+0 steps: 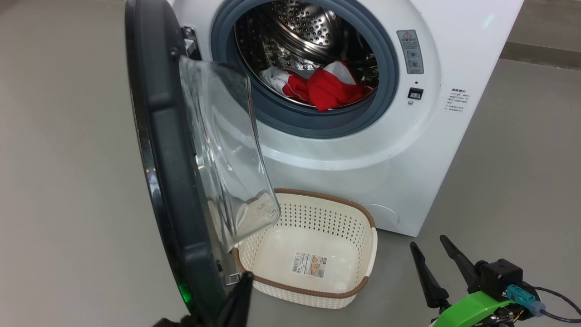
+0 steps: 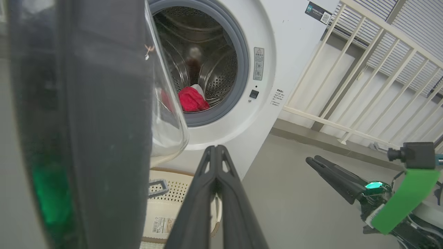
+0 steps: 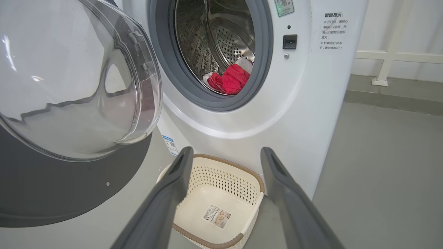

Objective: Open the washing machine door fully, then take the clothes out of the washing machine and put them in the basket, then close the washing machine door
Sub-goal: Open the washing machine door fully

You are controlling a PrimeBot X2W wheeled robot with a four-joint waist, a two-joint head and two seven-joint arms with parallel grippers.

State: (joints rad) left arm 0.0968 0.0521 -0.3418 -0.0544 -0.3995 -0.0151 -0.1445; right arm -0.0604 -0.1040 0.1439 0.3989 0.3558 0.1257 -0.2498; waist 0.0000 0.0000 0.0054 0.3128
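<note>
The washing machine door point(image 1: 172, 159) stands swung out towards me, edge-on at the left, its glass bowl point(image 1: 227, 150) facing the white washing machine point(image 1: 408, 150). Red and white clothes point(image 1: 327, 86) lie low in the steel drum; the clothes point(image 3: 232, 79) sit just behind the grey gasket. The cream basket point(image 1: 317, 204) sits on the floor below the opening, holding just its paper label. My left gripper point(image 1: 243, 284) is shut on nothing, next to the door's lower inner edge; I cannot tell if it touches. My right gripper point(image 1: 428, 241) is open, low at the right, pointing towards the basket point(image 3: 249, 174).
Grey floor point(image 1: 68, 181) spreads left of the door and right of the machine. A white railing point(image 2: 363, 86) on a low kerb runs behind the machine's right side. The open door point(image 2: 104, 121) stands to the left of the drum opening.
</note>
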